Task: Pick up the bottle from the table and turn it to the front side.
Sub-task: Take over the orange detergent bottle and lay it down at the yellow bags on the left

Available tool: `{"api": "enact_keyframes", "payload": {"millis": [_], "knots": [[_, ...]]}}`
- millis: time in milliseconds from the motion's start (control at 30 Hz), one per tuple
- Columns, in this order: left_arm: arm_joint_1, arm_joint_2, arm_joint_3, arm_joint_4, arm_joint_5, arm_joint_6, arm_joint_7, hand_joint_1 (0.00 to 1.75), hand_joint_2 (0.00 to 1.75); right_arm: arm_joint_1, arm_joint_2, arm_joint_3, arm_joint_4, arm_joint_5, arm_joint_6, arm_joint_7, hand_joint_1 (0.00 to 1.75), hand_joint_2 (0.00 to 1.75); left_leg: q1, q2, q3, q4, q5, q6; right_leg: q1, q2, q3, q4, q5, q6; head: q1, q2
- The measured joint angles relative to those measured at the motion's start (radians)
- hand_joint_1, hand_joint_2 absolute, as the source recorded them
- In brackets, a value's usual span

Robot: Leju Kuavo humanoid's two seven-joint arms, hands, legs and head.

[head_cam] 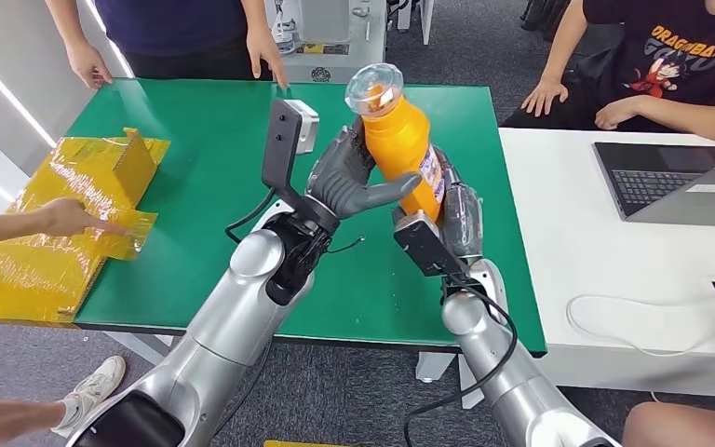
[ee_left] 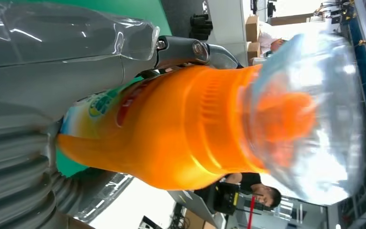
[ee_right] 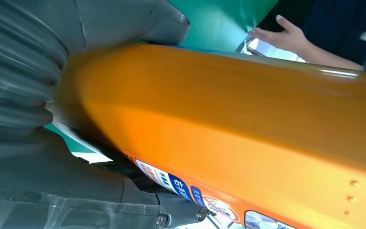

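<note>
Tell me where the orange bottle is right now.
In the head view the orange bottle is lifted above the middle of the green table, tilted, cap end up, held in the right hand.

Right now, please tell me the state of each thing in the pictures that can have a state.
Orange plastic bottle: lifted off the table, tilted, clear cap on.
Left hand: open, thumb at the bottle's side.
Right hand: holds the bottle's lower part.
Grey laptop: open.
Yellow taped cardboard box: flattened on the green table, a person's hand on it.
</note>
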Motion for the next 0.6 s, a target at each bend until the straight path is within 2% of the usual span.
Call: {"api": "enact_keyframes", "payload": {"millis": [600], "knots": [[0.001,0.001,0.000,0.017,-0.035,0.037,-0.021,0.00,1.75,-0.019,0.017,0.001,0.002,-0.012,0.017,0.012,1.75,1.75,0.000,0.000,0.000,0.000,0.000,0.000,0.000,0.000,0.000,0.000,0.000,0.000,0.000,0.000]]}}
